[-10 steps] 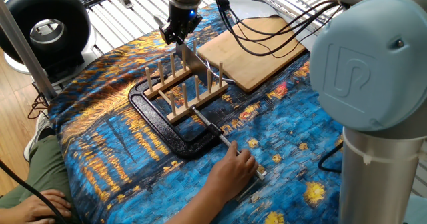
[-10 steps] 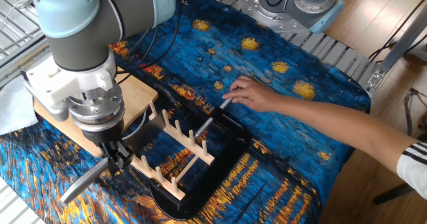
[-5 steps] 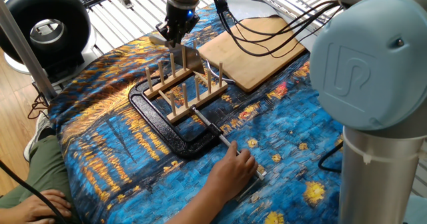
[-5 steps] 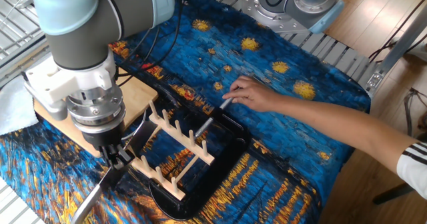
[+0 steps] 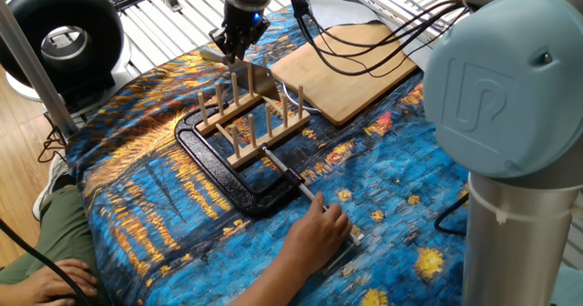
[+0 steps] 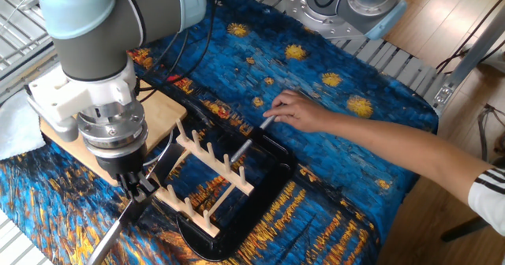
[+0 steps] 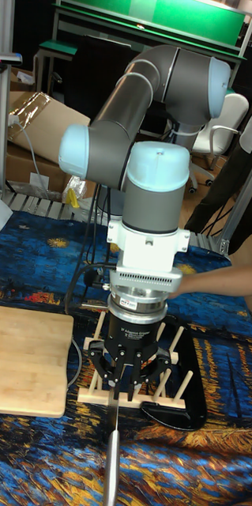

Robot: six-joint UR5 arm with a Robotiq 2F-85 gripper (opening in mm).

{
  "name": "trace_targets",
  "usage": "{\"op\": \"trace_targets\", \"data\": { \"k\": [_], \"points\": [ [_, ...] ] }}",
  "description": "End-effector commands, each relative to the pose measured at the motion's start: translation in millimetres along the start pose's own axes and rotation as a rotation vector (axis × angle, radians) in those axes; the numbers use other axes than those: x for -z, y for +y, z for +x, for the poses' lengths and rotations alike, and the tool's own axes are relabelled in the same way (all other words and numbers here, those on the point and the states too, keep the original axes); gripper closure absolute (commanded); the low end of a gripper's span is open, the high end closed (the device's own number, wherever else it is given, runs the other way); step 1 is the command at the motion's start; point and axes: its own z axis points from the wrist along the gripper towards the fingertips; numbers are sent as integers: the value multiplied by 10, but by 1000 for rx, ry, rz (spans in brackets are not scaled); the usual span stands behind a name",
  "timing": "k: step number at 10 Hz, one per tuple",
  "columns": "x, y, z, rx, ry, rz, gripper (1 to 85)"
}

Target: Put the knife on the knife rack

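My fingers (image 6: 134,188) are clenched on the knife (image 6: 162,168) by its handle. Its blade slants down between the pegs at the end of the knife rack (image 6: 207,180), which sits inside a black clamp (image 5: 223,174) steadied by a person's hand (image 5: 321,236).

One mark reads — the embossed "UR" logo on the arm's blue joint cap (image 5: 480,106).

A robotics lab: slatted aluminium bench (image 5: 164,19), loose cables (image 5: 364,42), cardboard boxes (image 7: 31,146), monitoring cameras.
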Motion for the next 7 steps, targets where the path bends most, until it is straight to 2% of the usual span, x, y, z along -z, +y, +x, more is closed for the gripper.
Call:
{"op": "trace_targets", "data": {
  "k": [1, 4, 7],
  "points": [
    [206, 8, -47, 5, 21, 7, 607],
    [353, -39, -118, 17, 51, 25, 617],
    [560, -157, -232, 30, 81, 83, 620]
  ]
}}
